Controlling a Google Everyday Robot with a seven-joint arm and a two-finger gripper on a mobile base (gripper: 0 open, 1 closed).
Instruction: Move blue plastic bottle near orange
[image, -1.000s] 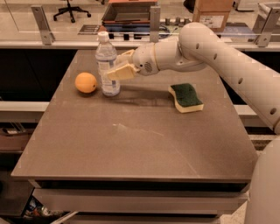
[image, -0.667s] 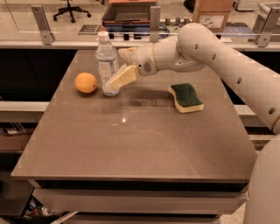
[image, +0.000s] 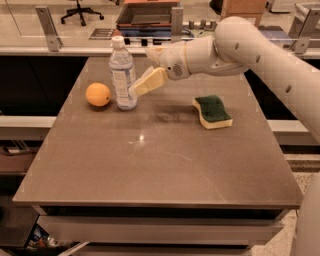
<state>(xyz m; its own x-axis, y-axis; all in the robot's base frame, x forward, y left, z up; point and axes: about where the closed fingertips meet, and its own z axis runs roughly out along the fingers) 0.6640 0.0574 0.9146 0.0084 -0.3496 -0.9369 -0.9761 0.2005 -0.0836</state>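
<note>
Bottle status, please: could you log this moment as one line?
bottle: upright, just right of orange | gripper: at bottle's right side | sponge: farther right

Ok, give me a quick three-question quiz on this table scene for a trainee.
1. True or false: the bottle stands upright.
2. Which lies farthest from the orange: A bottle, B sponge?
3. Where is the hand?
Key: 1 true. 2 B. 3 right beside the bottle's lower half, on the side away from the orange.
</note>
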